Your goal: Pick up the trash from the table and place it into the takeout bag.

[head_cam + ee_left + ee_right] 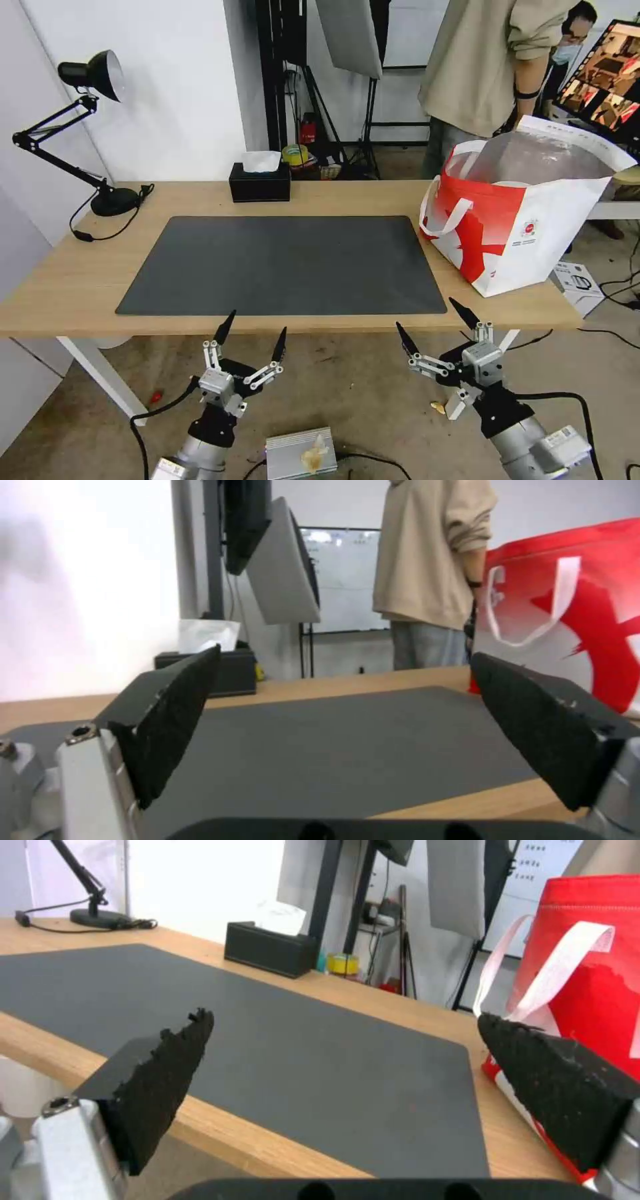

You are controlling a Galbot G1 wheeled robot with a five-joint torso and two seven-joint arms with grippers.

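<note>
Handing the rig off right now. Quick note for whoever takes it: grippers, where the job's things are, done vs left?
Left gripper: open, holding nothing, in front of the table's near edge, above tabletop height.
Right gripper: open, holding nothing, same height, nearer the takeout bag.
Bag stands open on the table's right end, beside the dark mat.
No bowls or cup on the mat or the wood; a pale rim shows inside the bag, contents otherwise hidden.
Tissue box sits at the far edge.
Left: apparently nothing on the table; confirm the bag's contents.

Matt mat (pixel 280 263) on light wood table (pixel 67 287).
</note>
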